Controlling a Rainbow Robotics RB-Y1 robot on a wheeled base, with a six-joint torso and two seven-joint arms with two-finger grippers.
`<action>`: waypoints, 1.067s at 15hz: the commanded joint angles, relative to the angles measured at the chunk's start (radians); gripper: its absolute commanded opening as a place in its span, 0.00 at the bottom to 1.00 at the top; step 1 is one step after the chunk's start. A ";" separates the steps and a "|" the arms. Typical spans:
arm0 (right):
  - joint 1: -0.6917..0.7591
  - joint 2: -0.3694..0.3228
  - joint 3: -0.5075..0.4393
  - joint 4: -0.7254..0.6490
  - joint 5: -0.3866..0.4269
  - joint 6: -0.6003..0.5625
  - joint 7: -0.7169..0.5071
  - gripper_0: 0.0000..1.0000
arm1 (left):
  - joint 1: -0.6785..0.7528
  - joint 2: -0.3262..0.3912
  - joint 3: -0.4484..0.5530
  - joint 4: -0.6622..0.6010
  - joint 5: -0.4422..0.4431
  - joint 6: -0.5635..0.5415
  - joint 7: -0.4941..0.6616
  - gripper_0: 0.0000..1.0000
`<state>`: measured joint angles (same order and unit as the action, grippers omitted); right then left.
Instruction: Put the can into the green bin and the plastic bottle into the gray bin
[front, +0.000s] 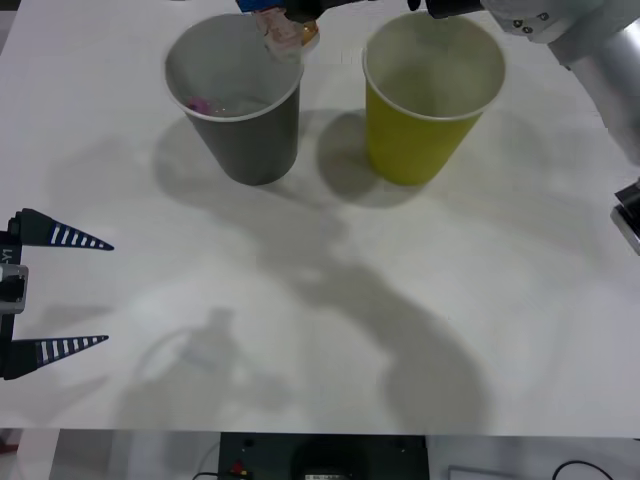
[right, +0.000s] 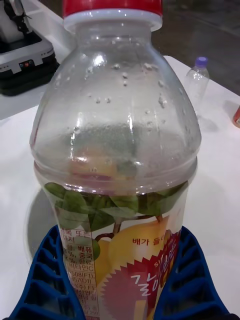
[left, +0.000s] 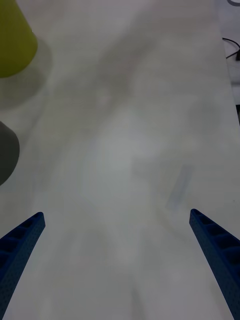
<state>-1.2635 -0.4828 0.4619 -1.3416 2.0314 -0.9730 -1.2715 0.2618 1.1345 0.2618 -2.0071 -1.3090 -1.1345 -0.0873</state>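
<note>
Right gripper jaws clamped on the plastic bottle, held above the far rim of the gray bin, green bin beside it on the white counter, left gripper jaws spread wide, raised above the counter's left edge

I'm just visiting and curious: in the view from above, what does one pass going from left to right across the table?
Left pincer, open at the left edge → gray bin → green bin.

White table under bright light, shadows across it.
</note>
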 joint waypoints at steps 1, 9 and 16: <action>-0.034 0.072 0.000 0.091 0.009 0.040 0.050 0.00 | 0.000 0.000 0.000 0.000 0.000 0.000 0.000 1.00; -0.043 0.089 0.063 0.118 0.016 0.099 0.055 0.80 | 0.000 0.000 0.000 0.000 0.000 0.000 0.000 1.00; -0.036 0.070 0.063 0.102 -0.013 0.099 0.055 1.00 | 0.000 0.000 0.000 0.000 0.000 0.000 0.000 1.00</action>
<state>-1.3007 -0.4044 0.5247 -1.2327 2.0240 -0.8743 -1.2164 0.2618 1.1345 0.2618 -2.0071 -1.3090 -1.1345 -0.0873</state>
